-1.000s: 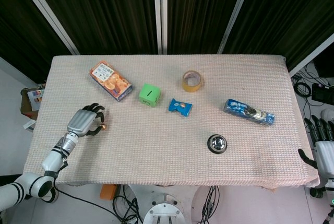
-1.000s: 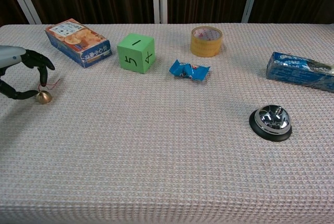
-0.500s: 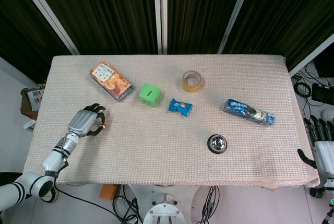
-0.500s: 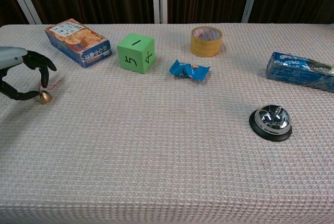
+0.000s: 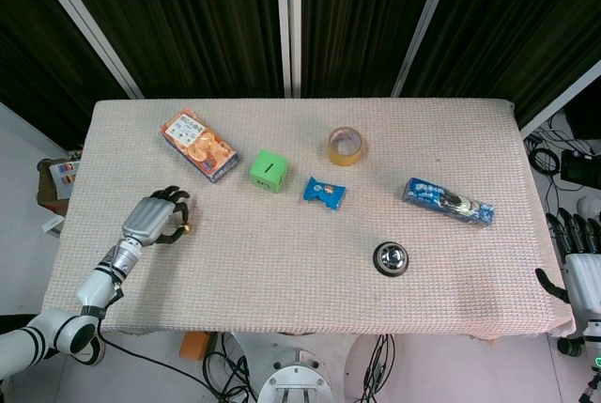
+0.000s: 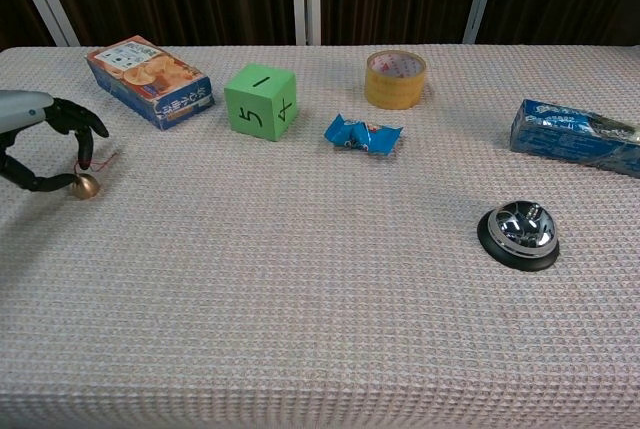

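Green cube, yellow tape roll, blue wrapper, pink waffle-weave cloth

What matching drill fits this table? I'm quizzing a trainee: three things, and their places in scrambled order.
Things:
1. small brass bell
2. green cube
3. call bell

Places:
A. alone on the cloth, nearer the front edge than the long blue packet
B. at the left hand, between its fingers
C. between the orange snack box and the blue candy wrapper

Pairs: 1-B, 2-C, 3-A
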